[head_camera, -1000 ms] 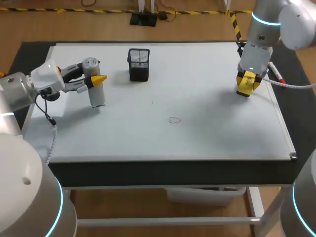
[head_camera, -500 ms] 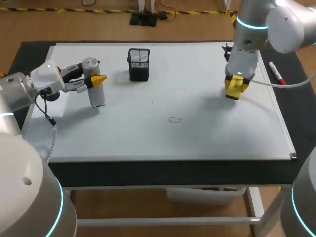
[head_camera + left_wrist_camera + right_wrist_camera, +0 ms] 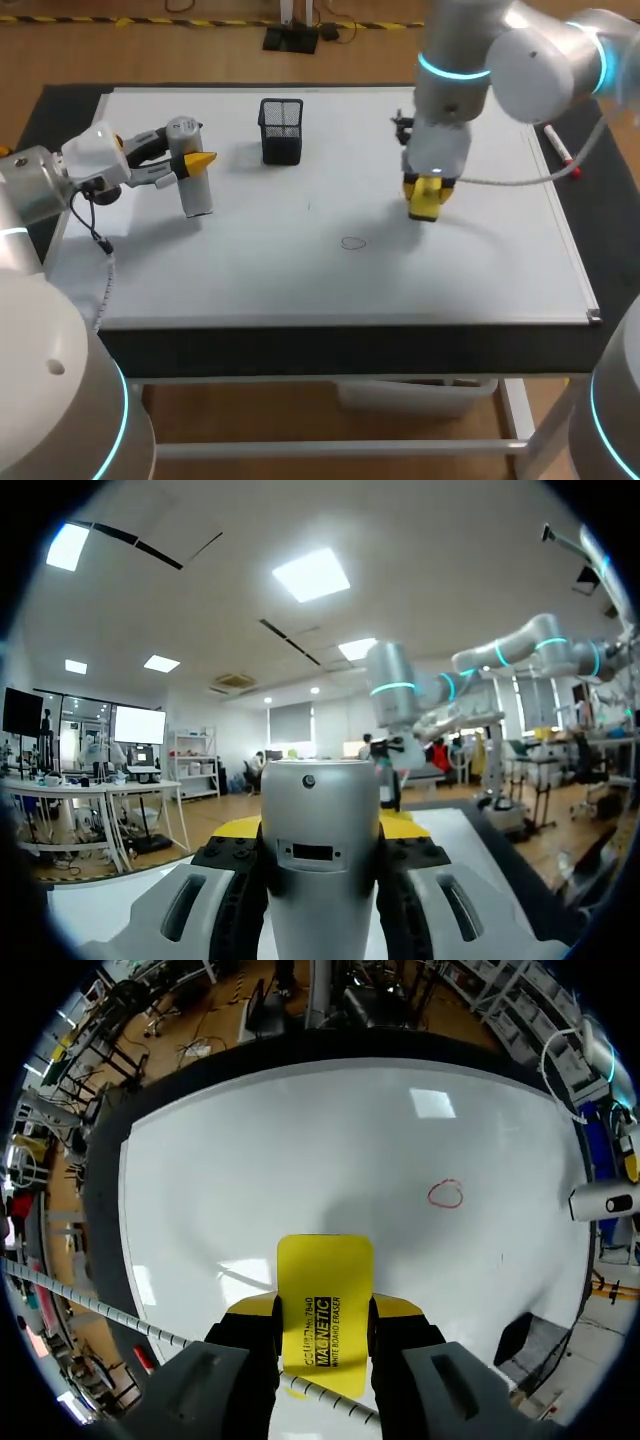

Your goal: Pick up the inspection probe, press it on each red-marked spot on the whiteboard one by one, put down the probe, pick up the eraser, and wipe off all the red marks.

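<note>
Now: whiteboard [image 3: 300,290]. Right gripper [image 3: 427,197], clamped on eraser [image 3: 324,1295], has swung in from the right edge to near the mark [image 3: 353,243]; wiping looks imminent. Left gripper [image 3: 190,162], closed around probe [image 3: 198,195], unmoved near left edge. Mark: one red loop, front-middle.

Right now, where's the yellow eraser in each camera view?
Head view: eraser in the right gripper, over the whiteboard, up and right of the red circle.
Left wrist view: not visible; the probe fills the foreground.
Right wrist view: clamped between the gripper's fingers, red circle ahead.
Shared landmark: the red circle, in head and right wrist views.
</note>
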Motion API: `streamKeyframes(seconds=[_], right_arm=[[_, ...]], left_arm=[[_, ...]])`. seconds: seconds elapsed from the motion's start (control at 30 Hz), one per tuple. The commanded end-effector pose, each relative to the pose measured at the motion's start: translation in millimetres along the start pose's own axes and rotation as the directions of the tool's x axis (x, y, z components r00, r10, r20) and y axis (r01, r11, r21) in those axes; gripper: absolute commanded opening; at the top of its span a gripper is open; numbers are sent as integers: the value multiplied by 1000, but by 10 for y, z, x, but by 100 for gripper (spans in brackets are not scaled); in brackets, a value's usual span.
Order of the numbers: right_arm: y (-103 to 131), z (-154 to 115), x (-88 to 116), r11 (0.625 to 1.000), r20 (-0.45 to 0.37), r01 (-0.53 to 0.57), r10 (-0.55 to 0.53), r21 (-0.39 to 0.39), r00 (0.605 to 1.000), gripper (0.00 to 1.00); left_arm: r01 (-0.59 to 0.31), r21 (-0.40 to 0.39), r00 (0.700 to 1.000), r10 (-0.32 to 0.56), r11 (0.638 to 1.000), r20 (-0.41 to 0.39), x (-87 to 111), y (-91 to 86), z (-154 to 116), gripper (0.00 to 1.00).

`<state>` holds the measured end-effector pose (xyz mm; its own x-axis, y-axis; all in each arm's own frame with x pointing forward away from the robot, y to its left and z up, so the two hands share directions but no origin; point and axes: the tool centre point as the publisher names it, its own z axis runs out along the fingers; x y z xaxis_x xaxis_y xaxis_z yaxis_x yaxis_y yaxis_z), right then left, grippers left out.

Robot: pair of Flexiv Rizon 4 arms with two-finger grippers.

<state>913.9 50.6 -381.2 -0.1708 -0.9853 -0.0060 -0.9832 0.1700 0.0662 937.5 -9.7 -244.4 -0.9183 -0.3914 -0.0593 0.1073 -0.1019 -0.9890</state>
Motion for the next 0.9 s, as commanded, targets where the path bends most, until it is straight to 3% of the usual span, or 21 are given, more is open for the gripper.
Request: streamKeyframes(seconds=[0.03, 0.27, 0.53, 0.9], right_arm=[[178, 63, -299, 1000, -33, 20, -20, 3, 999, 0], [460, 182, -711, 996, -26, 75, -76, -37, 997, 0], [604, 281, -1126, 990, -23, 129, -131, -63, 991, 0], [722, 373, -1382, 984, -47, 167, -171, -66, 984, 0]], left_arm=[[0, 1, 1000, 0, 1000, -1, -1, -7, -2, 0], [0, 1, 1000, 0, 1000, -1, -1, -7, -2, 0], [0, 1, 1000, 0, 1000, -1, -1, -7, -2, 0], [0, 1, 1000, 0, 1000, -1, -1, -7, -2, 0]])
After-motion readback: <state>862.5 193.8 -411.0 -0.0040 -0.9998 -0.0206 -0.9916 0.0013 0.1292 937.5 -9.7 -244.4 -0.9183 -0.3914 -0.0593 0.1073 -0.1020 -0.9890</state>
